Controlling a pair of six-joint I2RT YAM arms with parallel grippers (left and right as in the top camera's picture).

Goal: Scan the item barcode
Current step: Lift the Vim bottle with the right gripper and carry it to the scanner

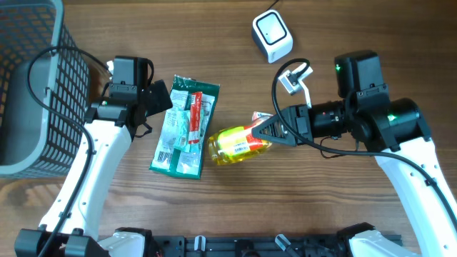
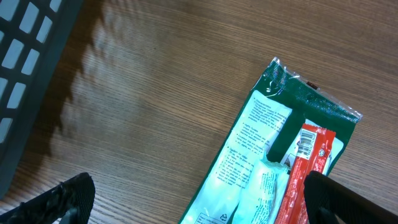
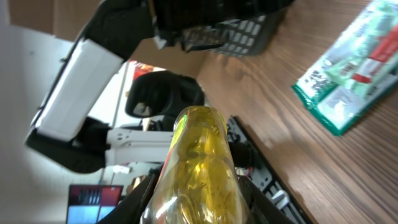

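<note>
We note wooden desk [image 1: 235,207], basket [image 1: 28,86] at its left edge. Left arm [image 1: 78,178] angled toward packet [image 1: 184,128]; its jaws wide apart, empty, over packet's top end. Right arm [image 1: 407,143] stretched leftward, jaws gripping bottle [image 1: 235,143], held sideways beside packet's right edge. Scanner [image 1: 272,36] well apart from bottle. Only overhead gives us scanner; right wrist shows bottle end-on; left wrist, packet print.
</note>
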